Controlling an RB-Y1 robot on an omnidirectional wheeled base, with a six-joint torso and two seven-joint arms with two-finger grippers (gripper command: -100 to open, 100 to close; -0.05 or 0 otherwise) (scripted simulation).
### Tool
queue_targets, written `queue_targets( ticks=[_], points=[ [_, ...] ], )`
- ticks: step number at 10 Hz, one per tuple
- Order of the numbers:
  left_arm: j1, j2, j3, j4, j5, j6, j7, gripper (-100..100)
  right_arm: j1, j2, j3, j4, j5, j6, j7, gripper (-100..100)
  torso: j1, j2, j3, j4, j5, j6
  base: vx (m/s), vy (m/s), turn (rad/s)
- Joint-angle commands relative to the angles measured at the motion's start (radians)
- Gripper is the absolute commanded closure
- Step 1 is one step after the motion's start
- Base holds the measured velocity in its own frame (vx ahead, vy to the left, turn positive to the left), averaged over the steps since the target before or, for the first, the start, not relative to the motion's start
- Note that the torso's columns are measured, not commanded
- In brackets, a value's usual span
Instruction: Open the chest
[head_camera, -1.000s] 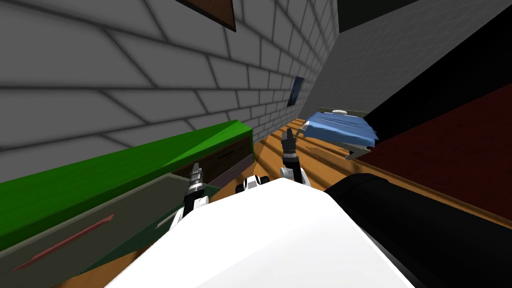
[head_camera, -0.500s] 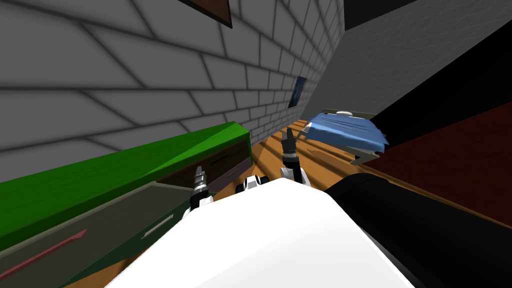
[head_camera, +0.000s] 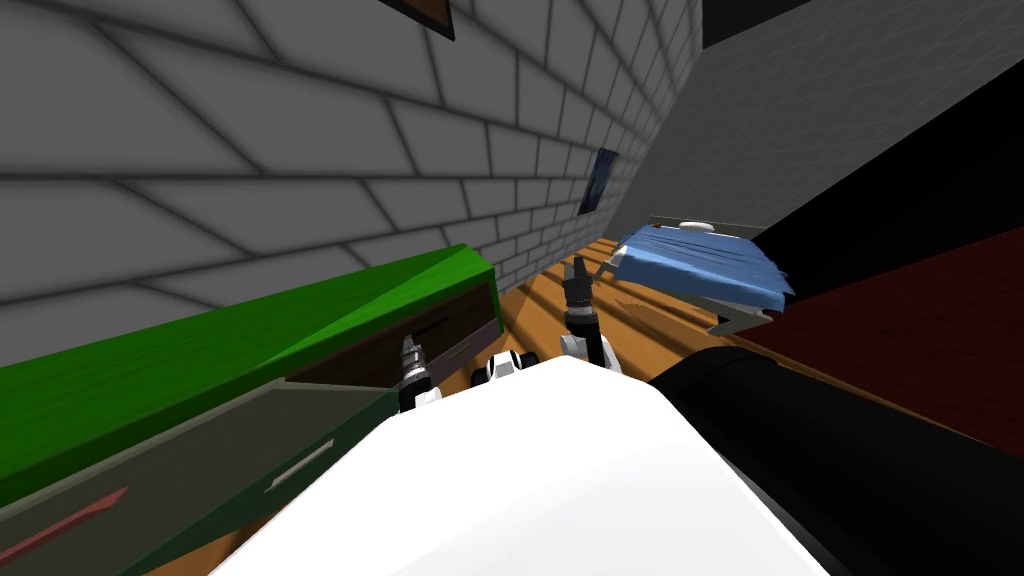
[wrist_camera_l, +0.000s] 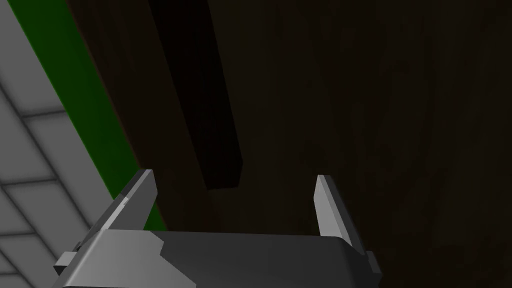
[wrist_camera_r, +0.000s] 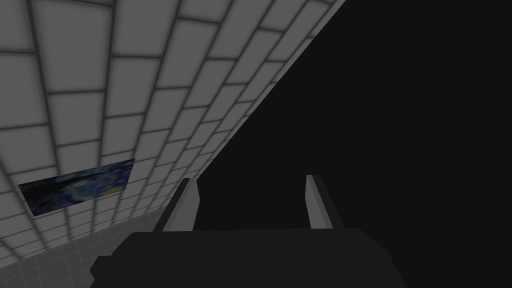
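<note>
The chest (head_camera: 250, 330) is long and low with a green top and stands against the grey brick wall on my left. It has a dark brown drawer front (head_camera: 440, 330) with a black bar handle (wrist_camera_l: 200, 100). Beside that front is a grey-green front (head_camera: 200, 450) with a red handle, and below it a dark green front with a pale one. My left gripper (head_camera: 412, 352) (wrist_camera_l: 233, 176) is open and close to the brown front, with the handle's end just beyond the gap between its fingers. My right gripper (head_camera: 577, 272) (wrist_camera_r: 250, 180) is open and raised over the floor ahead.
A bed with a blue cover (head_camera: 700, 265) stands ahead on the striped wooden floor (head_camera: 545, 310). A black rounded shape (head_camera: 850, 460) lies close on my right, with a dark red surface (head_camera: 900, 330) beyond it. A small dark picture (head_camera: 598, 180) hangs on the brick wall.
The whole head view has shifted, so I have moved along the chest. My left gripper has passed from over the grey-green front to the dark brown front. The right arm has kept its pose.
</note>
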Motion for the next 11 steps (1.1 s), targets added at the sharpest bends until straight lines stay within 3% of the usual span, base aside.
queue_targets(
  ticks=[1,2,3,11],
  points=[
    [-0.002,0.000,0.004,-0.026,0.001,0.028,0.000,-100,0.000,0.000,0.000,0.000,0.000,0.000,0.000,0,-0.001,-0.001,-0.001,0.000,0.000,0.000,0.084,0.026,-0.030],
    [0.000,0.000,0.002,-0.013,0.001,0.011,0.001,-100,0.000,0.000,0.000,0.000,0.000,0.000,0.000,0,-0.001,-0.006,-0.004,-0.002,0.000,0.000,0.054,0.020,-0.010],
    [0.000,0.000,0.002,-0.015,0.001,0.015,0.001,100,0.000,0.000,0.000,0.000,0.000,0.000,0.000,0,-0.003,-0.005,-0.003,-0.002,-0.001,0.000,0.007,0.004,0.002],
    [0.046,-0.008,-0.017,-0.068,-0.004,0.026,0.007,100,0.000,0.000,0.000,0.000,0.000,0.000,0.000,0,-0.003,-0.004,-0.003,-0.002,0.000,-0.001,-0.143,-0.064,0.004]
  ],
)
